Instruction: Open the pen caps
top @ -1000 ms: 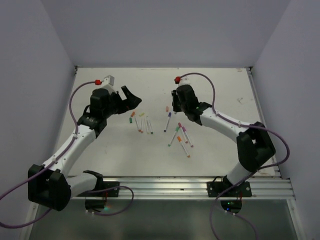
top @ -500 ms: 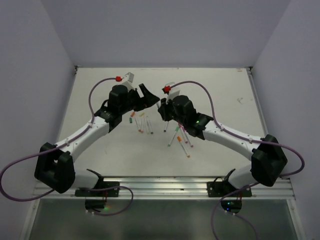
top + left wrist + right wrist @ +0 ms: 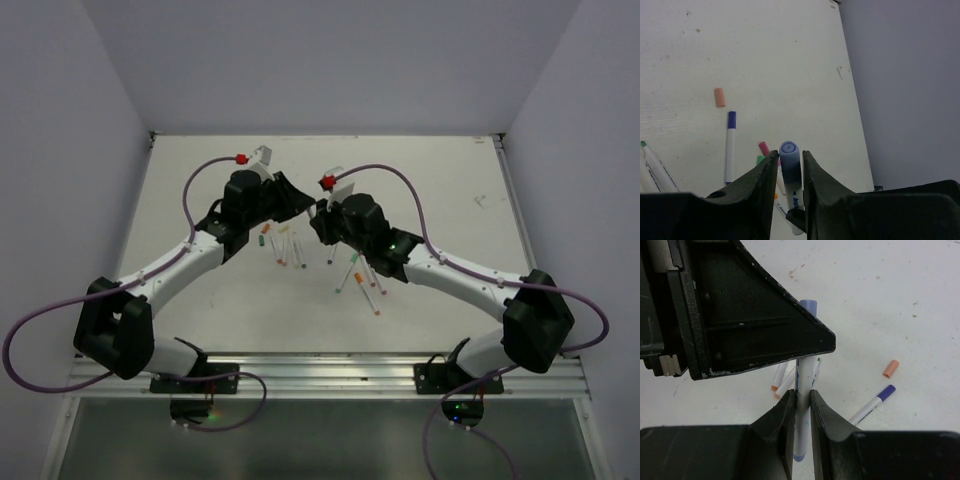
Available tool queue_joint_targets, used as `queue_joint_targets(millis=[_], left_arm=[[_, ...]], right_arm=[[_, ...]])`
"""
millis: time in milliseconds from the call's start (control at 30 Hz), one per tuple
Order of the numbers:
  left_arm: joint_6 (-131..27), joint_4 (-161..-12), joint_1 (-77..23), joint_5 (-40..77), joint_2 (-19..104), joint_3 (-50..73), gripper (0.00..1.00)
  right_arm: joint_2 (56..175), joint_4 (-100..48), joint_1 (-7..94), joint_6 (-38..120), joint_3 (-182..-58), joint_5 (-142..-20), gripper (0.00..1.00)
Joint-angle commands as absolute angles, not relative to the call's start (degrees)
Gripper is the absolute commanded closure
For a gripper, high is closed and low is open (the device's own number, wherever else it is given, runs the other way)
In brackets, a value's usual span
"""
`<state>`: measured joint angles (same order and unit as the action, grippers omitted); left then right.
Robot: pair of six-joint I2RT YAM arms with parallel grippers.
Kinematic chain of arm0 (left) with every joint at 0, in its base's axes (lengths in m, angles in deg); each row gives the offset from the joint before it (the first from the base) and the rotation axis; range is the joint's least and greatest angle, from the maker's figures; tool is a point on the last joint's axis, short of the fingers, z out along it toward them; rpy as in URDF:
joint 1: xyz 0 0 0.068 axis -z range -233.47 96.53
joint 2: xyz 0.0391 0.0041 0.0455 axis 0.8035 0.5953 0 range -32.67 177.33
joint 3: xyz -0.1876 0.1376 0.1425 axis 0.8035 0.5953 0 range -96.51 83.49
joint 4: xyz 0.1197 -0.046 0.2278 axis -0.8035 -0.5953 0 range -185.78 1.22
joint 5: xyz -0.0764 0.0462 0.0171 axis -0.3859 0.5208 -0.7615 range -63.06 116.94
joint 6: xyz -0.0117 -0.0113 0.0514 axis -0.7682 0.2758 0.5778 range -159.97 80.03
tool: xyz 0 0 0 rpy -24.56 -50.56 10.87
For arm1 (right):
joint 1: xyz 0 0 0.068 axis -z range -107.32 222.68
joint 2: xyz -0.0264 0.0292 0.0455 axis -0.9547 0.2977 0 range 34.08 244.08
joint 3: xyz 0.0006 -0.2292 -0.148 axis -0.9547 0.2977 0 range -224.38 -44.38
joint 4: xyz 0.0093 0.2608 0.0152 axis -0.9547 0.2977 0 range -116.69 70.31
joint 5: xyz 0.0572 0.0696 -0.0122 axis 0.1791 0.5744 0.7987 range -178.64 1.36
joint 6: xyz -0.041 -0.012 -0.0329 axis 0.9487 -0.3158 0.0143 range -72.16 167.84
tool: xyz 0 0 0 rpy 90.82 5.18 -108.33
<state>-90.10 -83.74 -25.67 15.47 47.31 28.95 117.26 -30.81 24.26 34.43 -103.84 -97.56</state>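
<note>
Above the middle of the matte white table [image 3: 450, 180], the left gripper [image 3: 789, 167] pinches its black wedge-shaped fingers on the rounded blue cap [image 3: 789, 159] of a raised pen. The right gripper [image 3: 802, 396] is clamped on that pen's smooth white barrel [image 3: 804, 375]. A stubby orange cap [image 3: 719, 97] lies loose near a purple-capped pen [image 3: 730, 145].

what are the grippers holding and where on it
One blue pen, shared: the left gripper clamps its blue cap, the right gripper clamps the white barrel.
</note>
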Motion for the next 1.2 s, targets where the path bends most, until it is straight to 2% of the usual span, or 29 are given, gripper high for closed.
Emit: queue_joint_targets(millis=[0,33,100,133,267,400,800,1167], left_arm=[[-90.59,-80.60,-25.25,15.34,47.57,27.33,0.72],[-90.59,-80.52,-25.25,15.34,47.57,27.24,0.79],[-90.68,-80.34,-25.25,15.34,47.40,27.59,0.87],[-90.68,-80.16,-25.25,15.34,47.40,27.68,0.93],[-90.68,-79.81,-25.25,15.78,46.69,28.21,0.99],[-90.86,-78.50,-25.25,15.95,45.55,29.00,1.00],[-90.59,-77.61,-25.25,15.69,43.97,30.05,1.00],[-89.01,-77.97,-25.16,16.04,43.79,30.76,1.00]], right_arm=[[116.00,-33.99,23.81,35.36,-103.27,-96.28,1.00],[115.91,-34.08,23.90,35.27,-103.01,-96.19,1.00],[115.65,-34.95,23.90,34.84,-102.48,-96.11,1.00],[115.65,-35.04,23.90,34.75,-102.22,-96.11,0.95],[116.00,-34.17,23.90,34.22,-102.21,-95.75,0.72],[116.52,-33.90,23.90,33.34,-101.43,-95.14,0.59],[119.60,-35.39,23.90,32.63,-101.69,-95.05,0.57],[119.95,-34.96,23.81,33.34,-102.74,-95.58,0.60]])
